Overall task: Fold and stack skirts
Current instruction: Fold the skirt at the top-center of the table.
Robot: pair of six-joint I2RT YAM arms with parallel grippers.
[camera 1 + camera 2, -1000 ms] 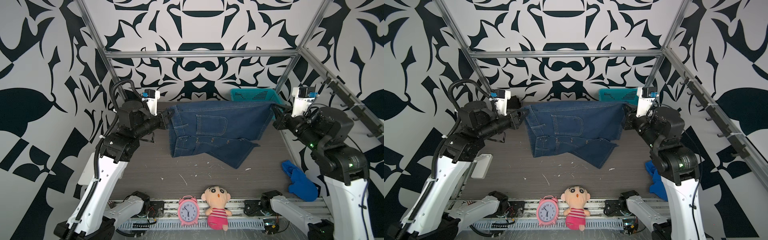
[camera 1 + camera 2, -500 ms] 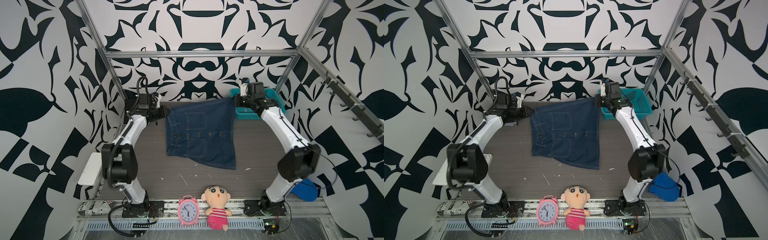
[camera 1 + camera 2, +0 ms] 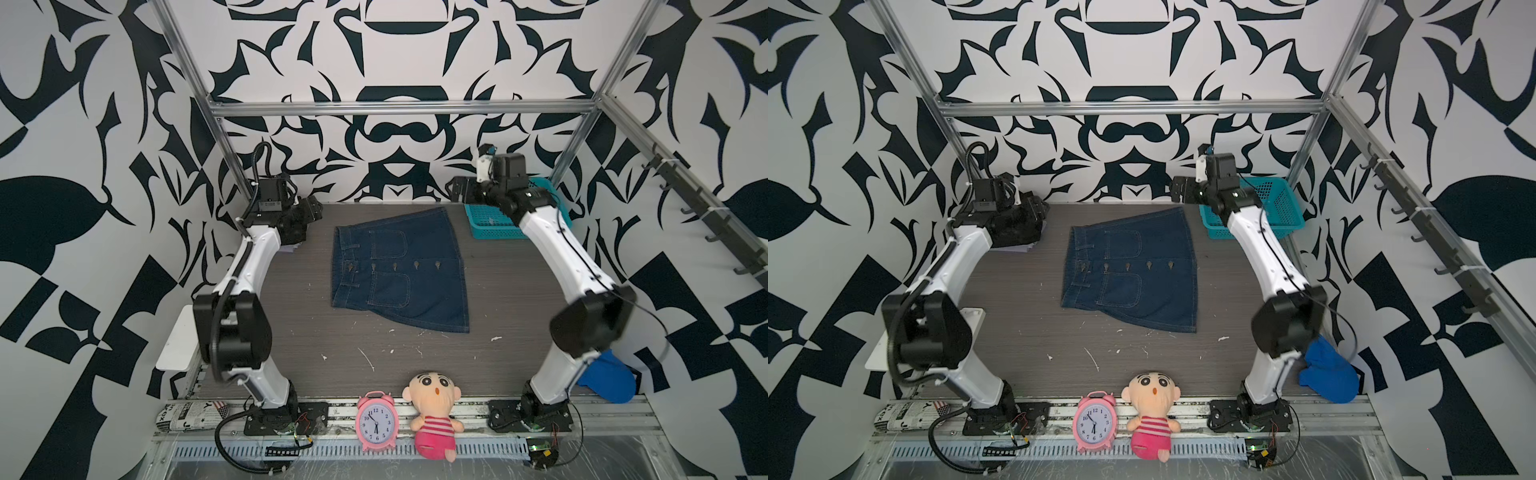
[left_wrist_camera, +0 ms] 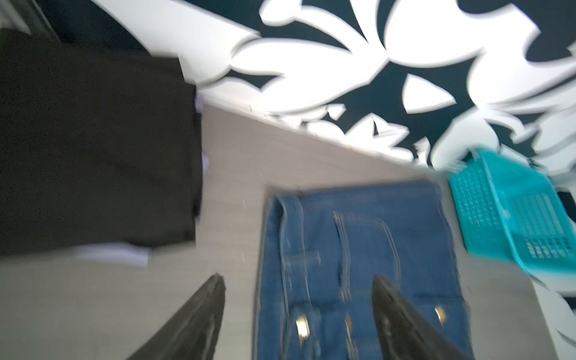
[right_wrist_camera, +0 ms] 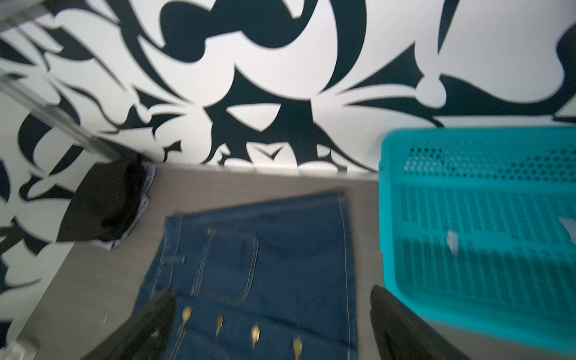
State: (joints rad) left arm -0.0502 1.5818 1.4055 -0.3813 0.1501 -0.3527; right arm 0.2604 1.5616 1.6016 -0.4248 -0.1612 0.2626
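Both the left fingers [image 4: 199, 318] and right fingers [image 5: 396, 324] gape wide, empty, denim skirt [image 3: 399, 270] flat just ahead; a shallow pinch could catch one layer, skewing the fold

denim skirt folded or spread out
Spread out: the denim skirt lies flat on the table, both pockets and the whole button row showing.

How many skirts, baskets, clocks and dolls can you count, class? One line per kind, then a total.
Skirts: 3 (denim skirt, black skirt, lavender skirt beneath it)
Baskets: 1 (teal basket)
Clocks: 1 (pink clock)
Dolls: 1 (plush doll)
Total: 6
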